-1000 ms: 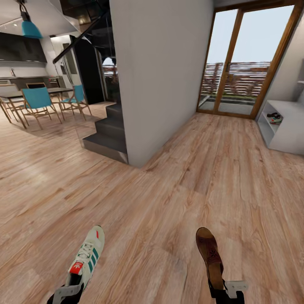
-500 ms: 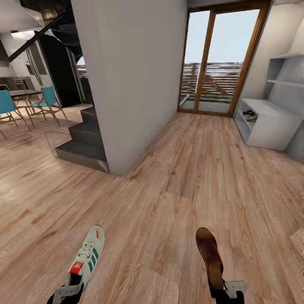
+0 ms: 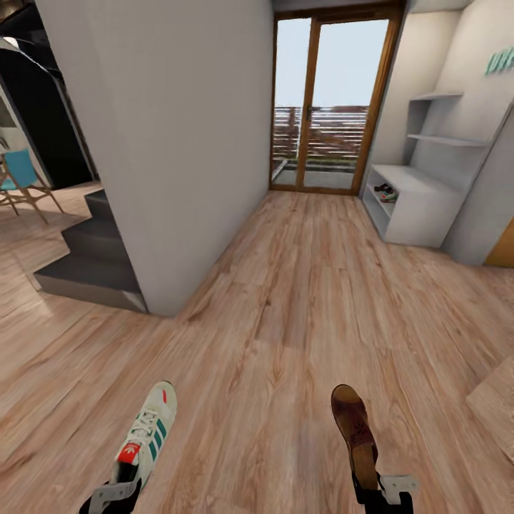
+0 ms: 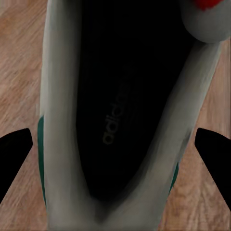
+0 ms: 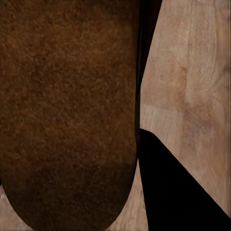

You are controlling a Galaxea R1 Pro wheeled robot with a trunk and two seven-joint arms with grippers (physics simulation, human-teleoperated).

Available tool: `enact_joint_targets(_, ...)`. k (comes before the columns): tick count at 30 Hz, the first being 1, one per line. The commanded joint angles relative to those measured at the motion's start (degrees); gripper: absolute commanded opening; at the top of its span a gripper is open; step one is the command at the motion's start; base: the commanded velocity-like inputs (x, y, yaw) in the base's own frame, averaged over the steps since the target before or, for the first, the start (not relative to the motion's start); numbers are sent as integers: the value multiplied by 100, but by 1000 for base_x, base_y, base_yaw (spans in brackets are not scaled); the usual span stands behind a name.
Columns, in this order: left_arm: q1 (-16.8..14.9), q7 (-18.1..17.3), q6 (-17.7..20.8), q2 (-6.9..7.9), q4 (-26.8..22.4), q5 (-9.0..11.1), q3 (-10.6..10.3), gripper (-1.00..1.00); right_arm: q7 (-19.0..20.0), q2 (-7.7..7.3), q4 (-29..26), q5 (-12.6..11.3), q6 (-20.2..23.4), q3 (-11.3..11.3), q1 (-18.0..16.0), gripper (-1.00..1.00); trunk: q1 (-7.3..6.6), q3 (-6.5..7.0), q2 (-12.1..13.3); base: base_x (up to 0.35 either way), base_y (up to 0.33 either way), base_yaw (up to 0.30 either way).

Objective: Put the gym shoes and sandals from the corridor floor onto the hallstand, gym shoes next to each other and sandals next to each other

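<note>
My left gripper [image 3: 116, 494] is shut on the heel of a white gym shoe [image 3: 148, 432] with green stripes, held toe-forward above the corridor floor [image 3: 307, 300]. In the left wrist view the gym shoe's dark inside [image 4: 120, 110] lies between two black fingertips [image 4: 13, 156]. My right gripper [image 3: 380, 492] is shut on the heel of a dark-brown sandal [image 3: 353, 427], whose brown surface [image 5: 67, 110] sits close beside a black finger [image 5: 178, 192]. The light-grey hallstand [image 3: 421, 210] stands far ahead on the right. Another gym shoe and a dark sandal [image 3: 386, 192] sit on its open shelf.
A grey wall block [image 3: 178, 143] juts in on the left, with dark stairs [image 3: 86, 264] and a blue chair [image 3: 21, 178] beyond it. Glass doors [image 3: 328, 107] close the corridor's far end. A light wooden surface [image 3: 500, 407] shows at the right edge.
The whole picture has shifted left, so the camera has turned right and the hallstand now sits nearer the middle. Both grippers hold the shoe and the sandal as before.
</note>
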Motion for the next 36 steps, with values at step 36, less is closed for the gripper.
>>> enact_joint_targets(36,-2,-51,-7,2,2,11,43,-100,37,-14,14,-74,-15,48,-5,-100,2,-5,-2,340,0,-142)
